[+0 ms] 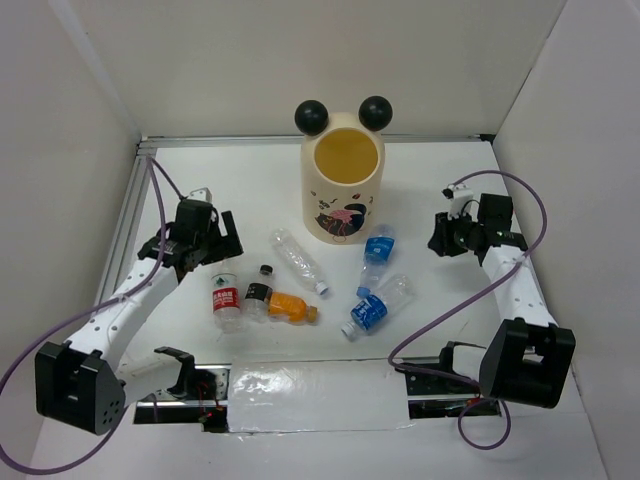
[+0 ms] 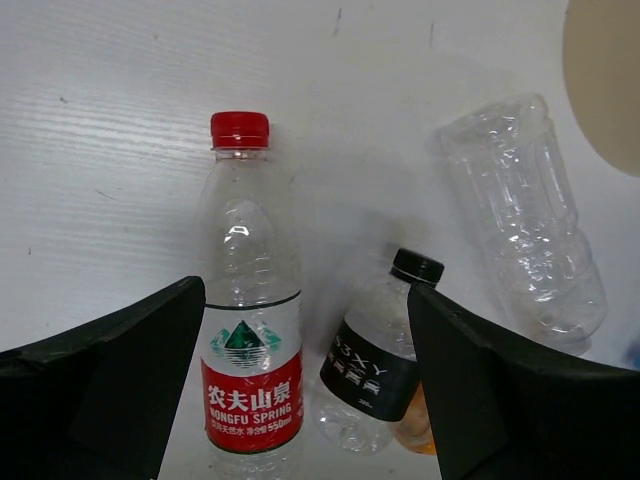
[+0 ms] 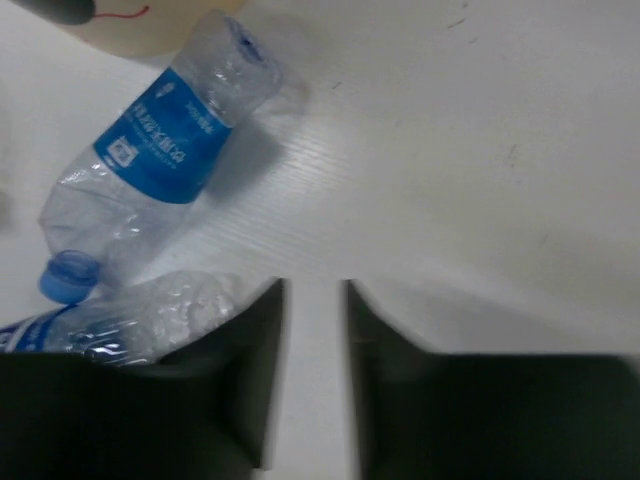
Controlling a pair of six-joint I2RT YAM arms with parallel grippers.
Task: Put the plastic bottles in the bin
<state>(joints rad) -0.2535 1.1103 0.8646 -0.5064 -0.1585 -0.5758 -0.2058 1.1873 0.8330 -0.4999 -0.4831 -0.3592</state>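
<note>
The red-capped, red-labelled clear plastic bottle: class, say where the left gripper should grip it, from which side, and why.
Take the red-capped, red-labelled clear plastic bottle across its labelled middle, probably from straight above. It lies flat on the white table, round sides free; the left gripper's open jaws straddle it, though the black-capped bottle lies close alongside.

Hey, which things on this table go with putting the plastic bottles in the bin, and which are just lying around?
For the job:
bin
red-label bottle
black-label bottle
orange bottle
unlabelled clear bottle
blue-label bottle by the bin
blue-label bottle nearer the arms

Just lying about:
clear plastic sheet at the near edge
purple cables
</note>
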